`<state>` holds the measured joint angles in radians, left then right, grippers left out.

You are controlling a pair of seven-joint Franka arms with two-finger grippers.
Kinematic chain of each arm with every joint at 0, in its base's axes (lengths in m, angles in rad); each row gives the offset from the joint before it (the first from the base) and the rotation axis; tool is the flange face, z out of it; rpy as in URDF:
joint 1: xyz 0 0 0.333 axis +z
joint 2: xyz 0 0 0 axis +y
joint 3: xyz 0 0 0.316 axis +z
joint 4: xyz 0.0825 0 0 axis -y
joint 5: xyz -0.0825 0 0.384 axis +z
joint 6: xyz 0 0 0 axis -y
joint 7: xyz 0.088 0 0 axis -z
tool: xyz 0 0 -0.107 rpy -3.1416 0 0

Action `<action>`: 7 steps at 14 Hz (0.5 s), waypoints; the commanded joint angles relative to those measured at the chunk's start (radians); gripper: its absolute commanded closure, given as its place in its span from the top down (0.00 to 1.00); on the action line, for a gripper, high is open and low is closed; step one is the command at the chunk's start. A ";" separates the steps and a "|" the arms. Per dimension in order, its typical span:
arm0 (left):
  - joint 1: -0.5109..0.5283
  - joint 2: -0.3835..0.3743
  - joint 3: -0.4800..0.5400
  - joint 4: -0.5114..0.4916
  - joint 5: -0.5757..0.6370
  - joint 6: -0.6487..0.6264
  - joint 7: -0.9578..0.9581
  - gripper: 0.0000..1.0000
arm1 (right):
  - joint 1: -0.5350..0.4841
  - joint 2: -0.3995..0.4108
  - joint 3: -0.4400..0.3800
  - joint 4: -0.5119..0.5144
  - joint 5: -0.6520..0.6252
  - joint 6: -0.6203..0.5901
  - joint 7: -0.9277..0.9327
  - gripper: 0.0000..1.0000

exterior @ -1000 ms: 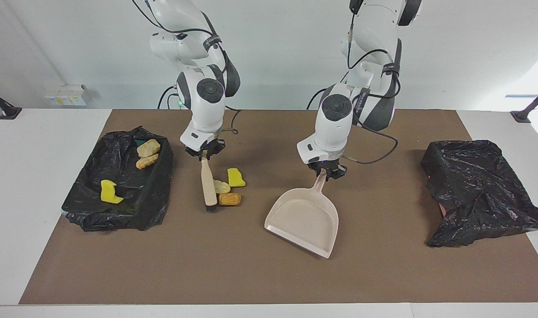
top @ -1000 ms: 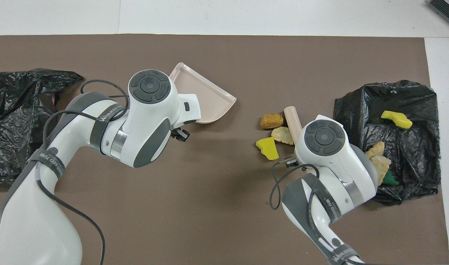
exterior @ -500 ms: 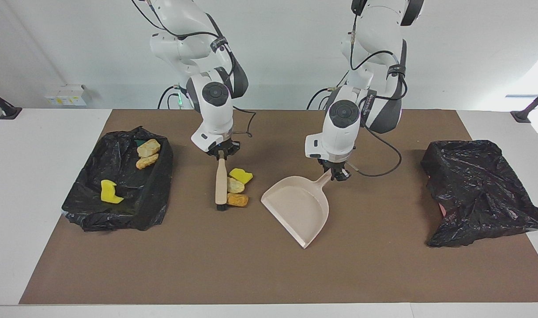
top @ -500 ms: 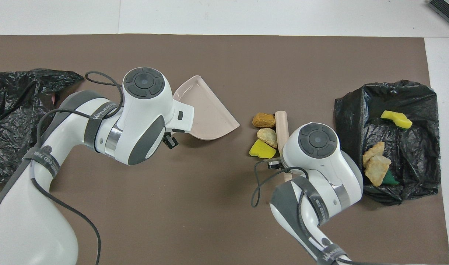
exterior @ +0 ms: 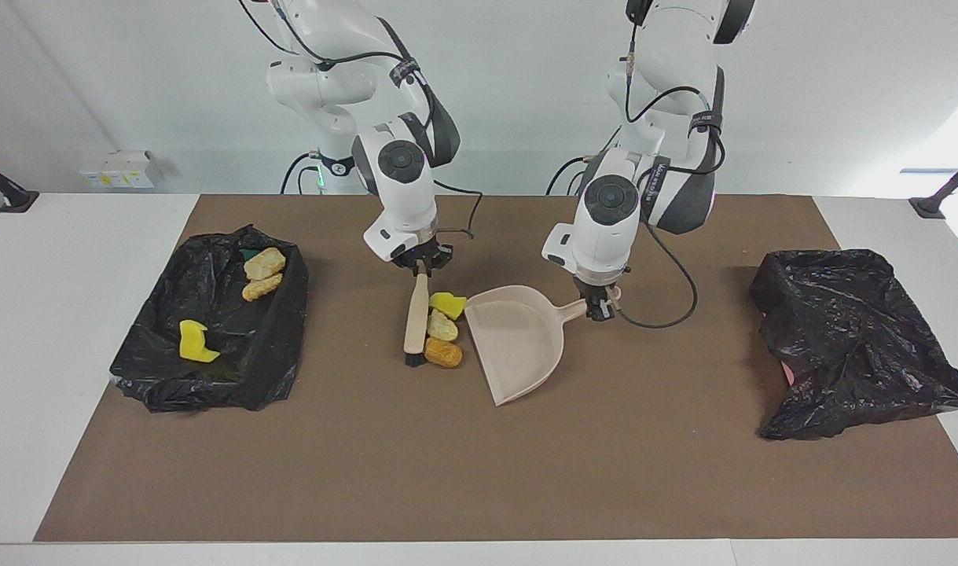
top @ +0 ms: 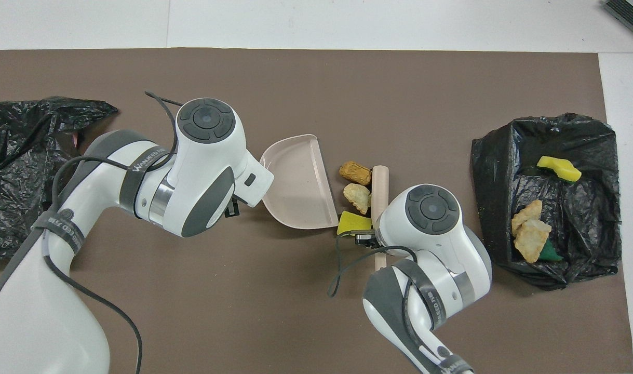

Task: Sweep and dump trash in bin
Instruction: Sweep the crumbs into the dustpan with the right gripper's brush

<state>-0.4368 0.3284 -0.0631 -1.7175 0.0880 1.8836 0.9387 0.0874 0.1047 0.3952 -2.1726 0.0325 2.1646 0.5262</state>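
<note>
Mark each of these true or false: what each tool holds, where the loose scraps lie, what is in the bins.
1. The right tool holds the brush. True.
2. The left tool is empty. False: it grips the dustpan by its handle.
3. Three scraps lie between brush and dustpan. True.
4. The scraps are already in the dustpan. False: they lie on the mat beside its open edge.
5. The bin at the right arm's end holds no scraps. False: several lie in it.
</note>
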 commanded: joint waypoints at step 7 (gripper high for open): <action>-0.059 -0.146 0.000 -0.298 0.073 0.285 0.083 0.00 | 0.156 0.052 0.004 0.031 0.098 0.109 0.054 0.00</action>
<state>-0.4731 0.2417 -0.0715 -1.9159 0.1520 2.0968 1.0284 0.2066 0.1381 0.3958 -2.1774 0.0938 2.2604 0.5645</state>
